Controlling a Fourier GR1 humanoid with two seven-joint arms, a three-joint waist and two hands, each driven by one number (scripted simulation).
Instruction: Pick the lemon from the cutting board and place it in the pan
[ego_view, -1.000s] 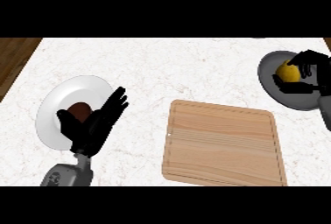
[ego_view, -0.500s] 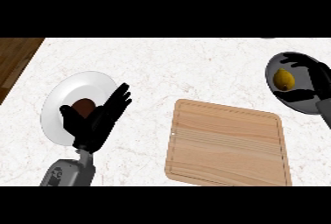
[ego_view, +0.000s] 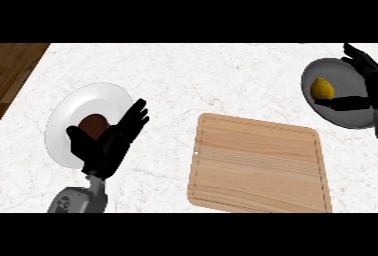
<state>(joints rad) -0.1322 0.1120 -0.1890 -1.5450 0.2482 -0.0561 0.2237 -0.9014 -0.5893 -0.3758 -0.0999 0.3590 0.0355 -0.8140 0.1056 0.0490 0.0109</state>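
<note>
The yellow lemon (ego_view: 322, 89) lies inside the dark grey pan (ego_view: 347, 118) at the right edge of the counter. My right hand (ego_view: 365, 66) is over the pan, open. Its fingers spread above and right of the lemon and its thumb (ego_view: 344, 103) lies just below the lemon; none curl round it. The wooden cutting board (ego_view: 258, 165) sits bare at centre right, below and left of the pan. My left hand (ego_view: 111, 142) rests open at the lower left, fingers up, partly over a white plate.
The white plate (ego_view: 74, 112) at the left holds a round brown item (ego_view: 94, 123), partly hidden by my left hand. Dark wood (ego_view: 16, 65) borders the marble counter (ego_view: 192, 80) at the far left.
My right hand has uncurled from the lemon, which now lies uncovered in the pan. The left hand has stayed put.
</note>
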